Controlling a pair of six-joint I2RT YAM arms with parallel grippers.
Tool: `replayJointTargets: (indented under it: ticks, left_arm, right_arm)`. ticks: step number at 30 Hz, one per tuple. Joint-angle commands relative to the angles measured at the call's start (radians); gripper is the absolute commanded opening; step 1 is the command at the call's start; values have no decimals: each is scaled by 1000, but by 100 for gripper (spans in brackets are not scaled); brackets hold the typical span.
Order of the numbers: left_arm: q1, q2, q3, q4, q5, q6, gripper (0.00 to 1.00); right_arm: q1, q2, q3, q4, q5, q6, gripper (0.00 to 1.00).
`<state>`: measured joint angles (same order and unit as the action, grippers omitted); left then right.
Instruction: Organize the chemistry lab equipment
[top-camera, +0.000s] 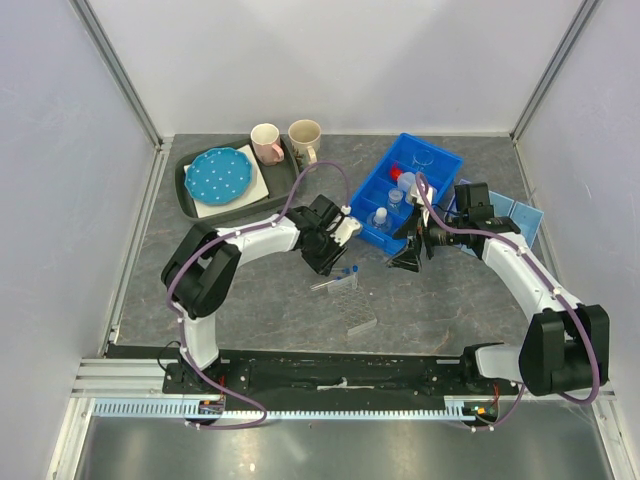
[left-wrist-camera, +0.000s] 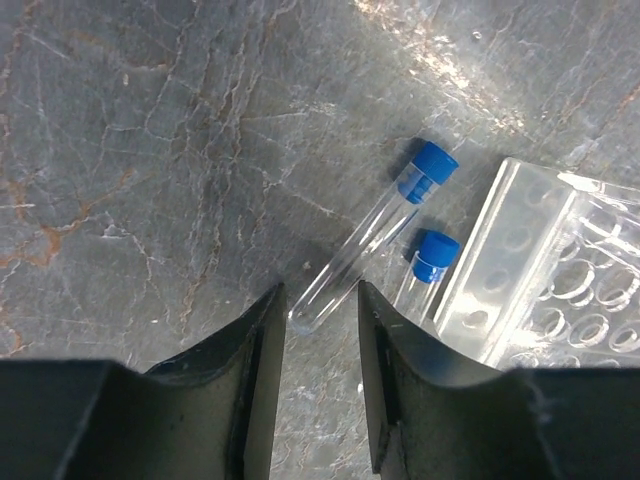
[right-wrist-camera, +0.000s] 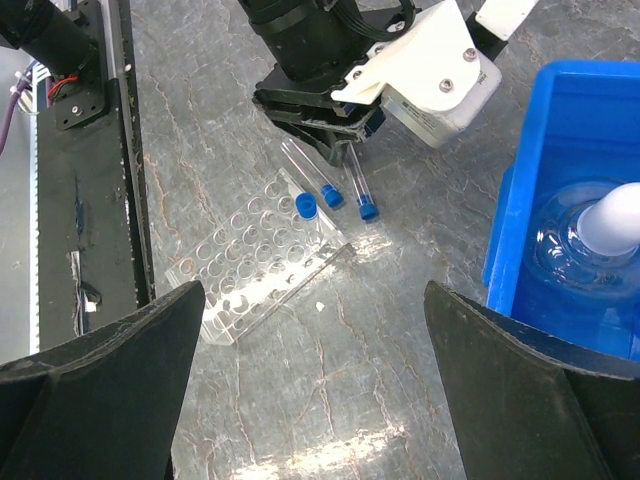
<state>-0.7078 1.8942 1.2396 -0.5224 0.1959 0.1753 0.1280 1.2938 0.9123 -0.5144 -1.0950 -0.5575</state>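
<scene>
Blue-capped clear tubes lie just ahead of my left gripper, which stands spread astride one tube's round end, likely to lift it into the clear tube rack.

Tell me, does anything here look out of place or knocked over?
Yes. The clear tube rack stands upright on the table, but blue-capped tubes lie flat beside it instead of standing in its holes. Nothing looks spilled or broken.
</scene>
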Motion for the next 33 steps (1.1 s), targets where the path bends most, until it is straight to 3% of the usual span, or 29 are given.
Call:
replayJointTargets:
  ticks: [1,5,15,21,29,33]
  left_arm:
    - [-10,32,24,9,-87,21,41]
    - [-10,26,9,16,-124,-10,38]
    - [-10,-63,-80,59,-187,-114,14]
    - [-10,-203,-155,117,-188,-160,11]
    - [-10,-444,-320,225,-89,-263,10]
    - [-10,-567,-399,315,81,-313,10]
  right_arm:
    - [-4,9,23,-4,-42,-42,98]
    - [-2,15,28,-22,-45,-58,98]
    - [-2,29,37,-55,-43,-93,98]
    - [-4,39,37,-75,-46,-119,98]
    - [21,97,92,-144,-103,-140,98]
    - [79,151,206,-249,-89,-115,98]
